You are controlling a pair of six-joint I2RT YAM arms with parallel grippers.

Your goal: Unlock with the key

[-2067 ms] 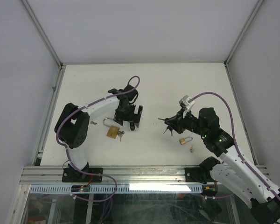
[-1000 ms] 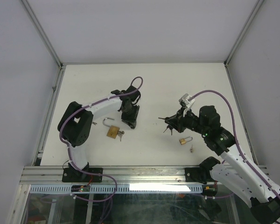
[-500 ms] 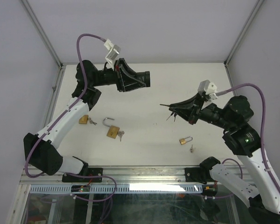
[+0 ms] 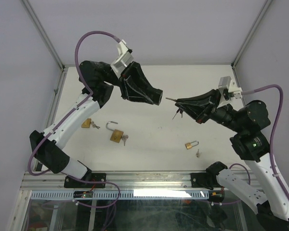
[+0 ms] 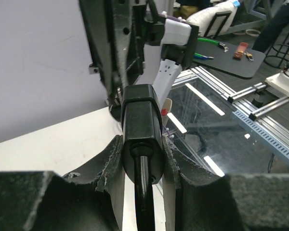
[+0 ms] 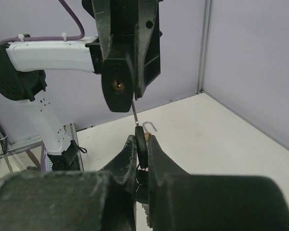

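The left gripper (image 5: 142, 159) is closed on the black padlock (image 6: 118, 84), high above the bench (image 4: 192, 82). The right gripper (image 4: 179, 101) pinches the key (image 6: 140, 138) by its head, tip near the keyhole. We judge the key thin, stiff and easily twisted. Two seconds ago both arms were lower.

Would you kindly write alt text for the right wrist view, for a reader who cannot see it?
The right gripper pinches a black-headed metal key, its blade pointing up at a black lock with a brass keyhole, not yet inserted. The left gripper holds that lock facing the camera.
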